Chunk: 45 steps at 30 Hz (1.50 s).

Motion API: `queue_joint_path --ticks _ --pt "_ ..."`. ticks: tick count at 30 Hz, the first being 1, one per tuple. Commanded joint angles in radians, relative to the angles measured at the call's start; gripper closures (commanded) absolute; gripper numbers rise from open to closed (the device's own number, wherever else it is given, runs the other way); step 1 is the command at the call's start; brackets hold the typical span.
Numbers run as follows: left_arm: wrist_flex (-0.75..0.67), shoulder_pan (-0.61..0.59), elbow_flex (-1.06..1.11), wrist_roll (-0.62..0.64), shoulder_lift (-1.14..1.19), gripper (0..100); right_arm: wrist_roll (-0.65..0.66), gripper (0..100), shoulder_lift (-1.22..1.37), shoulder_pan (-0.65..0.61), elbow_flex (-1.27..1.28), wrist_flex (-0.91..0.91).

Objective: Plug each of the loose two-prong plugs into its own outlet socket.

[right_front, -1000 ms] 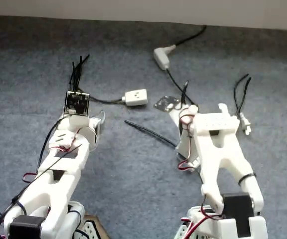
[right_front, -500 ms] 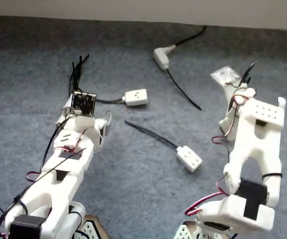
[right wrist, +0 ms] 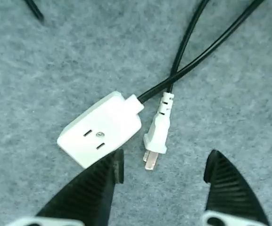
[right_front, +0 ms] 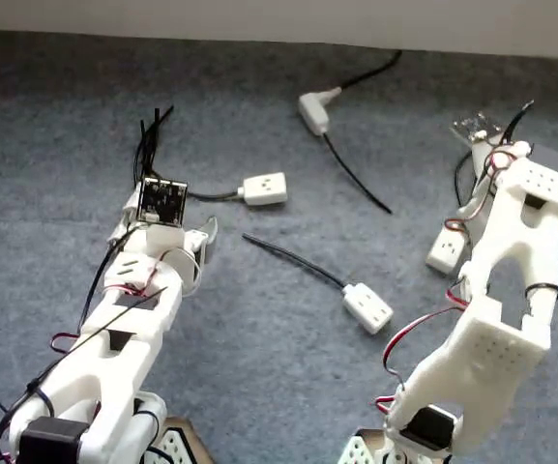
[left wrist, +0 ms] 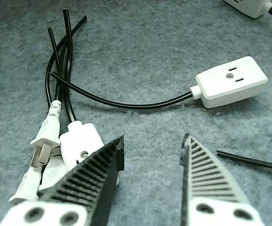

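Grey carpet covers the tabletop (right_front: 56, 116). On my left, white plugs (left wrist: 81, 141) lie together on black cords, just beside one jaw of my left gripper (left wrist: 153, 139), which is partly open and holds nothing. A white socket (left wrist: 230, 82) rests farther off. My right gripper (right wrist: 166, 155), open and empty, hovers over a lone plug (right wrist: 155, 136) beside a second socket (right wrist: 103, 129). I judge I should straddle that plug's body, leaving the prongs clear, before closing.

High view down over carpet (right_front: 279, 387), wrist views close above, each sharing sockets (right_front: 264, 188)
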Motion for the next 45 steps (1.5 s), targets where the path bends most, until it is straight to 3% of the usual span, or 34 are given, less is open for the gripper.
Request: queue_joint_path --ticks 1,28,38,45 --pt "-0.011 0.019 -0.028 0.009 -0.021 79 0.005 73.5 0.041 0.021 -0.122 0.022" --pt "-0.011 0.019 -0.028 0.009 -0.021 79 0.008 74.3 0.271 0.004 -0.234 -0.022" --pt "-0.011 0.019 -0.028 0.009 -0.021 79 0.002 95.0 0.265 -0.022 -0.236 -0.021" --pt "-0.011 0.019 -0.028 0.009 -0.021 79 -0.002 99.1 0.263 -0.021 -0.394 0.076"
